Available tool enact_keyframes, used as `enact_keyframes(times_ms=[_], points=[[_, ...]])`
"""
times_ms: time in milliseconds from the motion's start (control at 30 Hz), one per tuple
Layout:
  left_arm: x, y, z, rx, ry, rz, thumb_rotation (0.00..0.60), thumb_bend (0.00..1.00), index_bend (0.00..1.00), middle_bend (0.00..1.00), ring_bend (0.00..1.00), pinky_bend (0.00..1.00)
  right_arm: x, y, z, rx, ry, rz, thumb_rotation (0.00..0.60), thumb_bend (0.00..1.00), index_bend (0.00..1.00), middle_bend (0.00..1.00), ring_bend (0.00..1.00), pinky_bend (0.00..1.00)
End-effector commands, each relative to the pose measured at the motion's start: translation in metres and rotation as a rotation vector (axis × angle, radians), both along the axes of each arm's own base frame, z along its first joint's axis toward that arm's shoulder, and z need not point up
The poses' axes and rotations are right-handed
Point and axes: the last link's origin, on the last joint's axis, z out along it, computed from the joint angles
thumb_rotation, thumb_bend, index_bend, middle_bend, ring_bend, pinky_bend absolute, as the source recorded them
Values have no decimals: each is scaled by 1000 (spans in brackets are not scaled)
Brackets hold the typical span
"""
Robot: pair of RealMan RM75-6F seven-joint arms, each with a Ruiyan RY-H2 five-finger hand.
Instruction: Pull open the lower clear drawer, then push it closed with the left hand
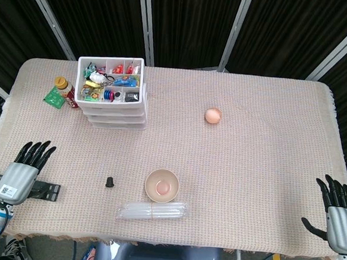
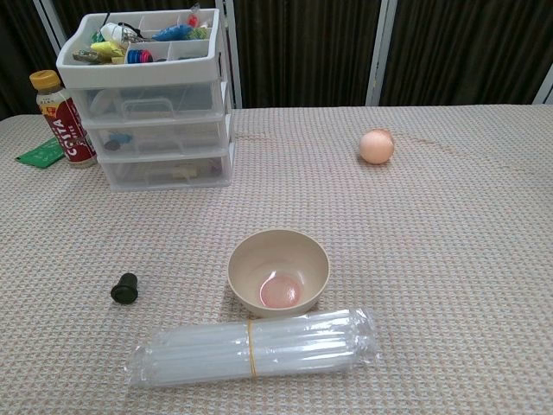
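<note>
The woven beige worktop (image 1: pixel 247 183) carries a white three-tier drawer unit (image 2: pixel 155 121) at its far left, fronts facing the robot. Its lower clear drawer (image 2: pixel 168 169) sits closed, long axis left-right. Left hand (image 1: pixel 23 170) and right hand (image 1: pixel 337 213) hover over the near corners, fingers apart, holding nothing.

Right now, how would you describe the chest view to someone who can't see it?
A clear drawer unit, all drawers shut, stands at the table's far left beside a bottle. Nearer sit a bowl, a bundle of tubes and a black stopper.
</note>
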Motion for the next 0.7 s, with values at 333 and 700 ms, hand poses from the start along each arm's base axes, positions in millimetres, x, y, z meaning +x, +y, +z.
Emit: enact_keyframes(times_ms=[333,700], points=[[0,0,0,0,-2,3,600,214,0,0,0,0,0,0,0,0,-2,-1,600,75,91,0,0,0],[-2,2,0,-3,-5,13,600,213,0,0,0,0,0,-1,-1,3,1,1,600,75,91,0,0,0]])
